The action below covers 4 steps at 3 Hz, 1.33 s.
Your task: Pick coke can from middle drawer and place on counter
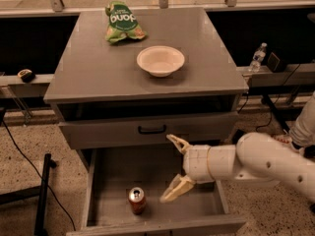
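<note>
The coke can stands upright on the floor of the open middle drawer, near its front left. My gripper is over the drawer, just right of the can and a little above it, on a white arm reaching in from the right. Its two tan fingers are spread wide apart, one finger up near the drawer front above, the other low beside the can. It holds nothing. The grey counter tops the cabinet.
A white bowl and a green chip bag sit on the counter. The upper drawer front with a black handle is slightly out. A clear water bottle stands on a ledge at right. A black stand is at left.
</note>
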### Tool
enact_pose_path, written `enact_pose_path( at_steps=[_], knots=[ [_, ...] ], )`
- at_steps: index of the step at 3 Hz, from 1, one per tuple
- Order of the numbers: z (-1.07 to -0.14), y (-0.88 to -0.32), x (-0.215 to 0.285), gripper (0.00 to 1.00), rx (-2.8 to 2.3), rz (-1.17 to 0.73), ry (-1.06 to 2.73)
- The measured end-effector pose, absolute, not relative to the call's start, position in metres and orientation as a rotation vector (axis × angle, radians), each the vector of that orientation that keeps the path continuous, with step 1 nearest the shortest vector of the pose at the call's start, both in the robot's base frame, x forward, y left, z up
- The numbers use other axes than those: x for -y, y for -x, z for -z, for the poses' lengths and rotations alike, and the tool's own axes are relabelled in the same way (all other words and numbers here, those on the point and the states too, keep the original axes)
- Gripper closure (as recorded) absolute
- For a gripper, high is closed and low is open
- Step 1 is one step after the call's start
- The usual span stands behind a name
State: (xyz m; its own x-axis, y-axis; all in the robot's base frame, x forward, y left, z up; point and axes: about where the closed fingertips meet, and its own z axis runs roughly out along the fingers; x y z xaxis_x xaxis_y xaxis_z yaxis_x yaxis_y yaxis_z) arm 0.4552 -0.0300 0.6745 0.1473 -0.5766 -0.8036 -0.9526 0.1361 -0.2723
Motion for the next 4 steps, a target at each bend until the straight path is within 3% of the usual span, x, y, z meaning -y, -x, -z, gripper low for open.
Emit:
enact_pose_path(
  at_steps=[1, 4],
  knots=[
    [-0.616, -0.466, 0.019, 0.00, -1.550, -0.588, 1.393],
    [-0.557, -0.463, -0.005, 0.00, -1.628, -0.768, 1.341]
  ],
)
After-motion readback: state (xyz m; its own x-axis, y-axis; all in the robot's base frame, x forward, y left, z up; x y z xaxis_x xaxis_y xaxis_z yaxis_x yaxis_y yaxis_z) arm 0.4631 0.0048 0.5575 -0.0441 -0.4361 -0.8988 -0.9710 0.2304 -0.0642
